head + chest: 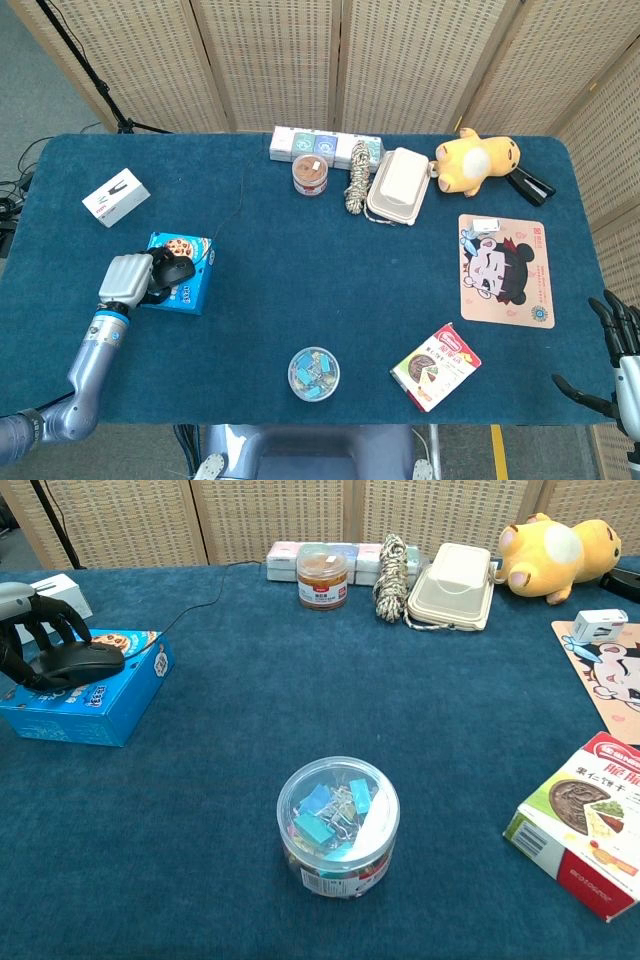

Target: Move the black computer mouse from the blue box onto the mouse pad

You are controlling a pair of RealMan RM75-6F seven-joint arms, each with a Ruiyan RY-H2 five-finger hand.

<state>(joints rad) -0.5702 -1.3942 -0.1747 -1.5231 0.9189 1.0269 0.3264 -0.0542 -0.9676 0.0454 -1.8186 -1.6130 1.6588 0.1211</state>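
The black computer mouse [179, 268] [92, 661] lies on top of the blue box [188, 292] [92, 708] at the table's left side. My left hand [129, 277] [36, 630] is over the mouse's left half, its fingers curled down onto the mouse's back and the thumb at its near side, gripping it. The mouse pad [507, 272] [612, 676], pink with a cartoon face, lies far across the table at the right. My right hand [621, 350] hangs off the table's right edge, fingers spread, holding nothing.
The mouse's thin cable [240, 200] runs to the back. A small white item [486, 225] [598, 626] sits on the pad's far corner. A clip jar [337, 825], a snack box [585, 825], a rope coil [391, 577], a lunch box [450, 585] and a plush toy [548, 545] stand between.
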